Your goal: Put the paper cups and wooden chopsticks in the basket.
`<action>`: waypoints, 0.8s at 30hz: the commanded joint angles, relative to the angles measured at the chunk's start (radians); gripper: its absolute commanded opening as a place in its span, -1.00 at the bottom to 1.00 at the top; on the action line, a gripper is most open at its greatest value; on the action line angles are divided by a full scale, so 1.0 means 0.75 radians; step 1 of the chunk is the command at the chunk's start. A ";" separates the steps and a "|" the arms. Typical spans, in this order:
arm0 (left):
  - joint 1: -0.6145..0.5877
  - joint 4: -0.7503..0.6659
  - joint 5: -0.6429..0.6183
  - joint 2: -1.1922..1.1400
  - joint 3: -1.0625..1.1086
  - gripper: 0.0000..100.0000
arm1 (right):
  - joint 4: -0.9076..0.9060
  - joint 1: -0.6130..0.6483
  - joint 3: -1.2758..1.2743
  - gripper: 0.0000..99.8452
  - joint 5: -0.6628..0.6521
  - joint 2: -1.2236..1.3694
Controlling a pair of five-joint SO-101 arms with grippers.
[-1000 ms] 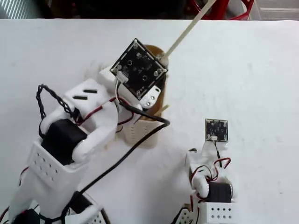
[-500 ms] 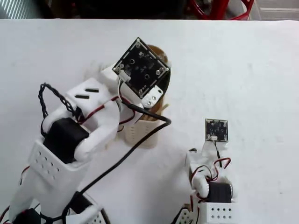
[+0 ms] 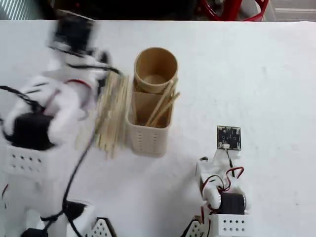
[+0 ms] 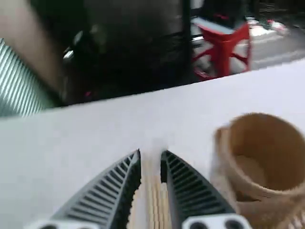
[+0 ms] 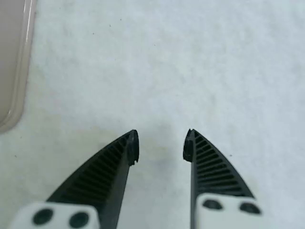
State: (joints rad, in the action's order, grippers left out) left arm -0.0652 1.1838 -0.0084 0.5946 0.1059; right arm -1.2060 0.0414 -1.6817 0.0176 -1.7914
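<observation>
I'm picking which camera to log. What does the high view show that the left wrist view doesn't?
High view adds: the white basket with chopsticks leaning inside, and the right arm apart from it. Left wrist view adds: the left pincer, narrowly open, with sticks seen through the gap. Both share the paper cup and the loose chopstick pile.

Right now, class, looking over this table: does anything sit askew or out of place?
Yes. The chopsticks in the basket lean crookedly, tips poking over its rim beside the paper cup. A loose pile of chopsticks lies on the table beside the basket, outside it.
</observation>
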 commanded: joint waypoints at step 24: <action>-0.157 -0.614 0.229 -0.746 0.636 -0.80 | -0.009 0.005 -0.012 -0.68 -0.010 -0.009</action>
State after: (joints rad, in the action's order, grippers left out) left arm -0.1864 0.6483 0.1557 0.1788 0.7564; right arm -1.2060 0.0414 -1.6817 0.0176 -1.7914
